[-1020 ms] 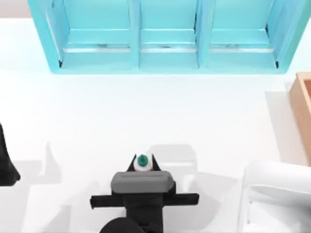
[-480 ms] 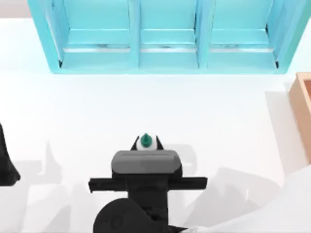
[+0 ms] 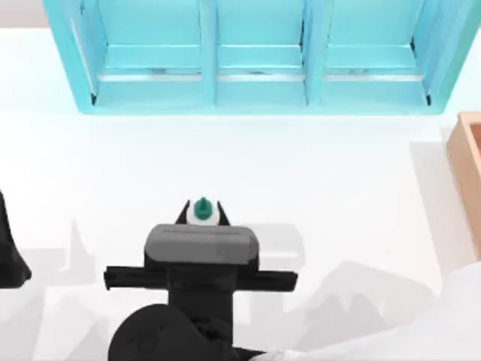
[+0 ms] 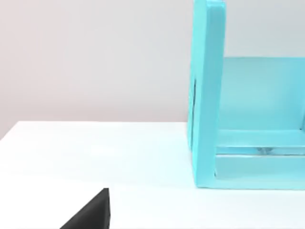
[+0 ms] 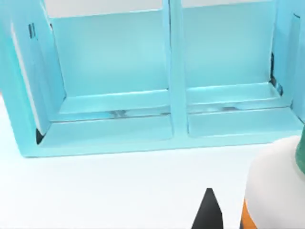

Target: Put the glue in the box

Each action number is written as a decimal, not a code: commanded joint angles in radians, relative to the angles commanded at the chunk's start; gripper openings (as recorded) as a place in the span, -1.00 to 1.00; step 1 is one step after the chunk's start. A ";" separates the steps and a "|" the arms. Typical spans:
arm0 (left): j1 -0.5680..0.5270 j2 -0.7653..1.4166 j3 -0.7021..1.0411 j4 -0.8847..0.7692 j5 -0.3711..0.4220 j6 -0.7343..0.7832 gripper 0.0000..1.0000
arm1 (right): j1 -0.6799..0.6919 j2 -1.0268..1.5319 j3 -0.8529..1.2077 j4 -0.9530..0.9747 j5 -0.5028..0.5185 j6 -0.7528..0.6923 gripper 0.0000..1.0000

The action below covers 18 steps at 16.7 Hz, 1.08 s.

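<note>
A: Right gripper (image 3: 201,216) sits low in the middle of the top view, its dark fingers (image 3: 224,214) clenched on either side of the glue (image 3: 201,210), green cap peeking out between them. From above I can't tell whether the bottle is off the tabletop (image 3: 323,180) yet.

B: And the right wrist view has the white body and an orange sliver of label hard up against the lens, one dark fingertip (image 5: 208,210) beside it. Any print readable?

A: None. Only the label's edge shows, no letters, no brand.

B: So how should the carry go?

A: In my judgement, keep the bottle upright, keep the squeeze firm on that smooth round body, lift enough to clear a thick wall, then sweep toward the table's right side. The box (image 3: 467,169) is well apart from the glue, at the right edge of the top view, just its tan wall showing.

B: Left arm?

A: Parked at the far left edge; the left gripper (image 4: 90,213) is a dark wedge in its own wrist view, and I cannot tell how it's set.

B: Farthest back, the turquoise shelf unit (image 3: 255,90), three bays. Not the target.
</note>
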<state>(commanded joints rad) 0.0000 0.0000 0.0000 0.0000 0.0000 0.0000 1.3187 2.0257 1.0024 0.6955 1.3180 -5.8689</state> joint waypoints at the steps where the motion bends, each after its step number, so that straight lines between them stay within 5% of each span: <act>1: 0.000 0.000 0.000 0.000 0.000 0.000 1.00 | 0.014 -0.008 0.049 -0.023 0.011 0.027 -1.00; 18: 0.000 0.000 0.000 0.000 0.000 0.000 1.00 | 0.312 -0.254 1.269 -0.602 0.228 0.867 -1.00</act>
<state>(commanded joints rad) 0.0000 0.0000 0.0000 0.0000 0.0000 0.0000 1.6309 1.7719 2.2719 0.0937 1.5461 -5.0019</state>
